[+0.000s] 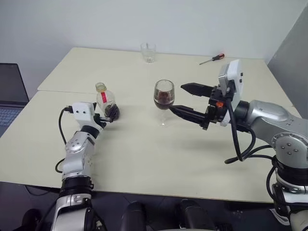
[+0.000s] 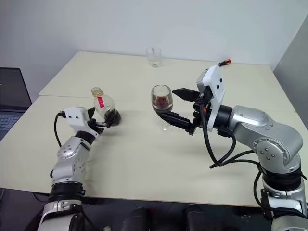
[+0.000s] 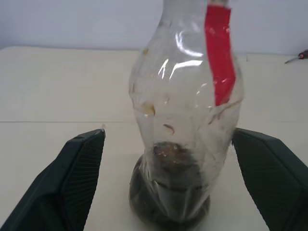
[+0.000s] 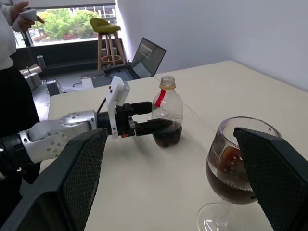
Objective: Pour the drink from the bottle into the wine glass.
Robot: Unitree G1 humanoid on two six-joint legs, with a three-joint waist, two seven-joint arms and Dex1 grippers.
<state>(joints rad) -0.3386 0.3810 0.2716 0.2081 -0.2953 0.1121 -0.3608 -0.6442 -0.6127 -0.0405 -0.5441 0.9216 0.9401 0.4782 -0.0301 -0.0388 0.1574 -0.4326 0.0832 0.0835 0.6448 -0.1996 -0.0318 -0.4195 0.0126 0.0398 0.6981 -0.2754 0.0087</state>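
Observation:
The bottle (image 1: 106,100) stands upright on the table (image 1: 144,149) with no cap, and a little dark drink (image 3: 168,211) sits in its base. My left gripper (image 3: 168,134) is open, with a finger on either side of the bottle's lower body and a gap on both sides. The wine glass (image 1: 164,96) stands to the right of the bottle, holding dark drink (image 4: 230,180) in its bowl. My right gripper (image 1: 177,97) is open at bowl height beside the glass. One of its fingers (image 4: 274,178) is close against the bowl, and the other stays well clear.
A short clear tumbler (image 1: 148,52) and a red-handled screwdriver (image 1: 212,58) lie at the table's far side. A laptop (image 1: 9,91) sits off the left edge. A person (image 4: 12,72) stands beyond the table near a stool (image 4: 108,38).

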